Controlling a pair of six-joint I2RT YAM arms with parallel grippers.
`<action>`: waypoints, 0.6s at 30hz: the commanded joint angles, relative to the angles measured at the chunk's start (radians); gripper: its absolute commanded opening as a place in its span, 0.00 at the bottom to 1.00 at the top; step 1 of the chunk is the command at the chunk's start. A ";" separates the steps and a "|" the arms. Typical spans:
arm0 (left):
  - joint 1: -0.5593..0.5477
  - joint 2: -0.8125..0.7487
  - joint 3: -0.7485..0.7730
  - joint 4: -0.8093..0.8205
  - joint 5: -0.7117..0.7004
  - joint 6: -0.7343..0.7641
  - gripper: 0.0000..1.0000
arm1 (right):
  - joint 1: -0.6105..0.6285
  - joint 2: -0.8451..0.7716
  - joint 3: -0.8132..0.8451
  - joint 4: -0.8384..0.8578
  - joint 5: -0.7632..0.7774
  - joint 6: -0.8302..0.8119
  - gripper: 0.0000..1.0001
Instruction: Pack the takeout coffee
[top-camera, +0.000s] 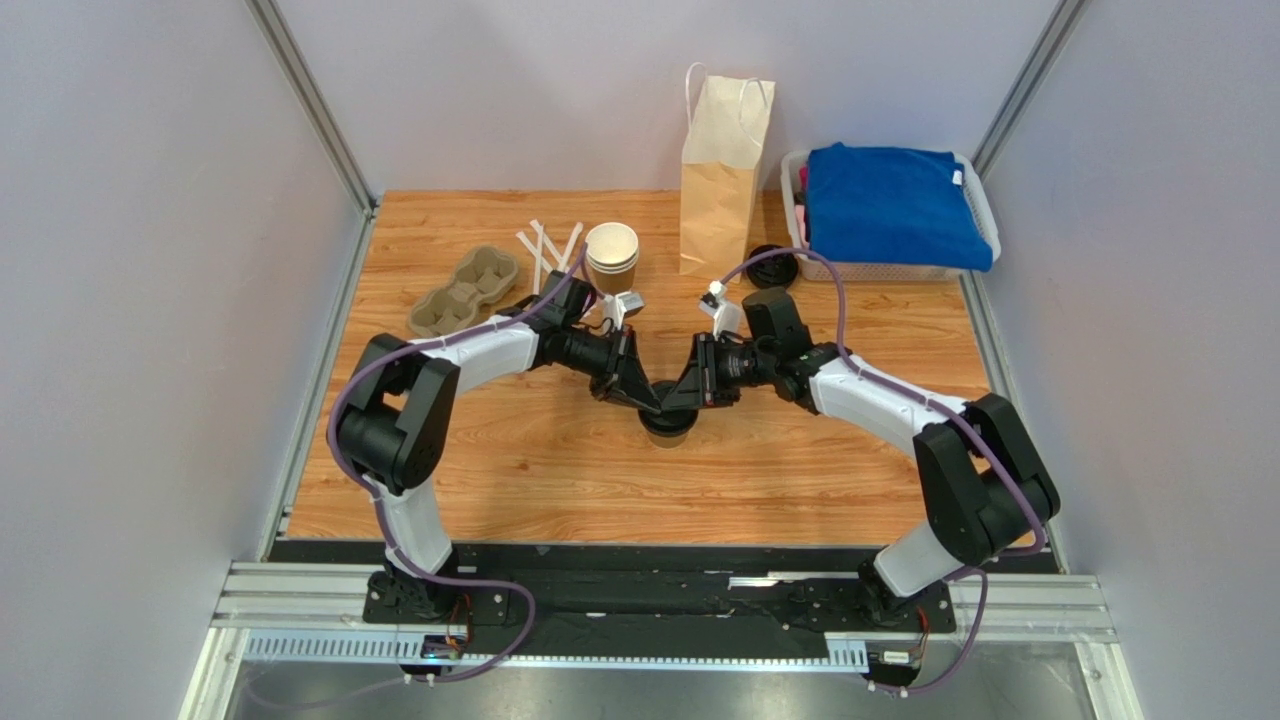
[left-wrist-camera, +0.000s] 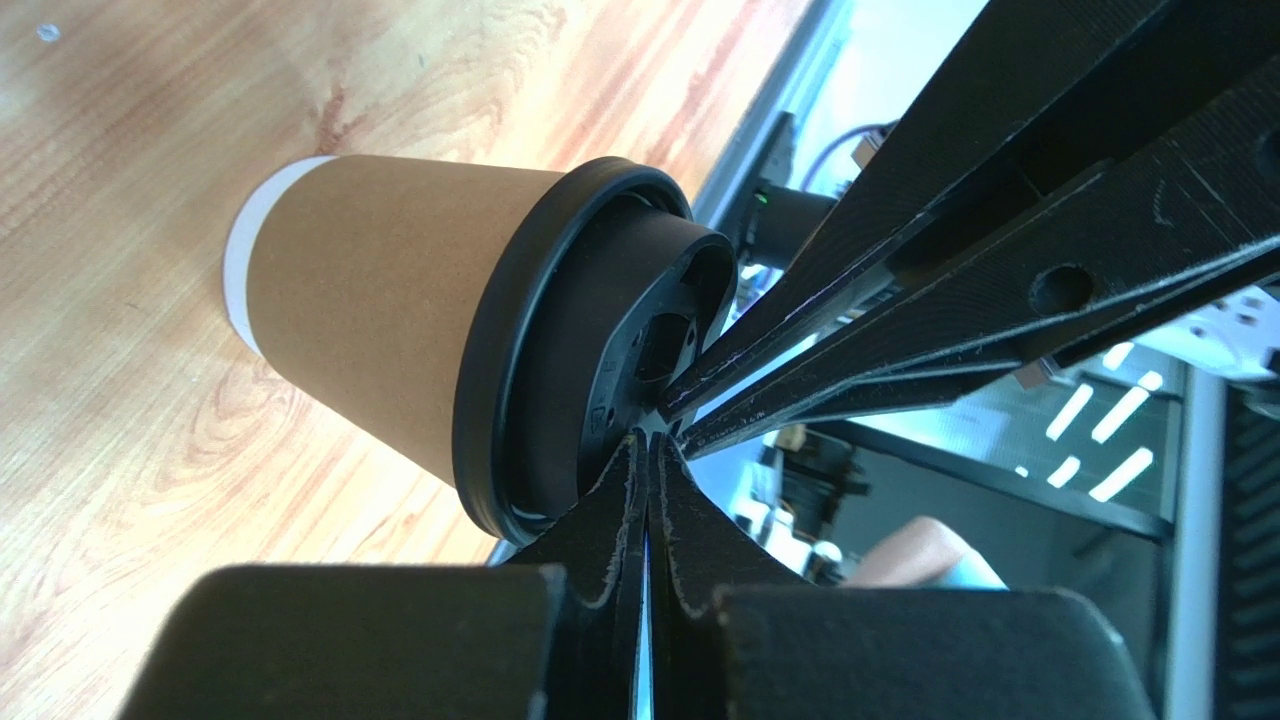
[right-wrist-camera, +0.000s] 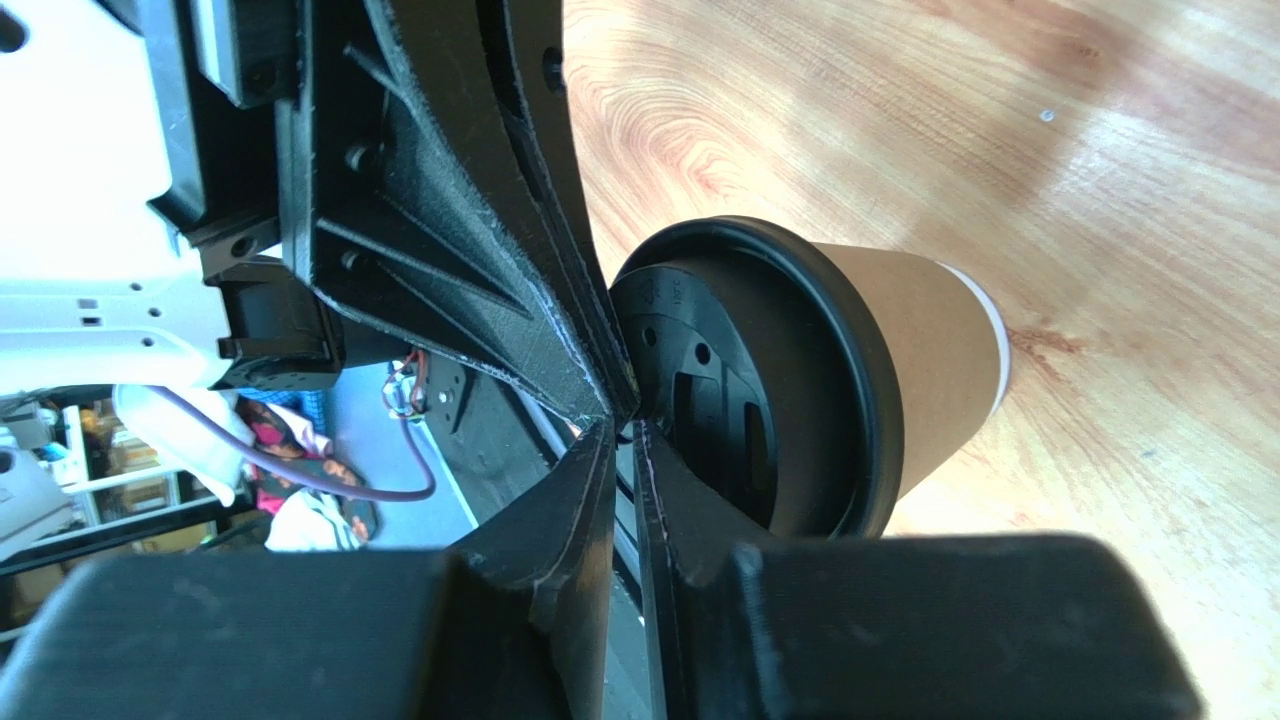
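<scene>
Left pincer (left-wrist-camera: 649, 450), right pincer (right-wrist-camera: 624, 428) atop coffee (left-wrist-camera: 376, 300)

The takeout coffee (left-wrist-camera: 376, 300) is kraft brown with a white base band and black lid (left-wrist-camera: 601, 360). The table (top-camera: 496, 465) shows orange wood grain; far right lies a blue cloth (top-camera: 894, 203), beside a tan paper bag (top-camera: 718, 180).

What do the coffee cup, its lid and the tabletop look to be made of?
Cup: brown kraft paper, matte, with a white base band. Lid: black plastic, slightly glossy, moulded ridges catching light. Tabletop: wood or wood-look laminate, going by the grain; which one is unclear.
</scene>
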 joint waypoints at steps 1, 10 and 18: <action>0.020 0.078 -0.038 -0.021 -0.086 0.073 0.00 | -0.011 0.035 -0.018 0.014 0.016 0.008 0.16; 0.022 0.186 -0.027 0.010 -0.070 0.093 0.00 | -0.064 0.109 -0.067 0.041 -0.002 -0.009 0.10; 0.022 0.239 -0.023 0.039 -0.093 0.086 0.00 | -0.095 0.155 -0.084 0.061 -0.019 -0.023 0.08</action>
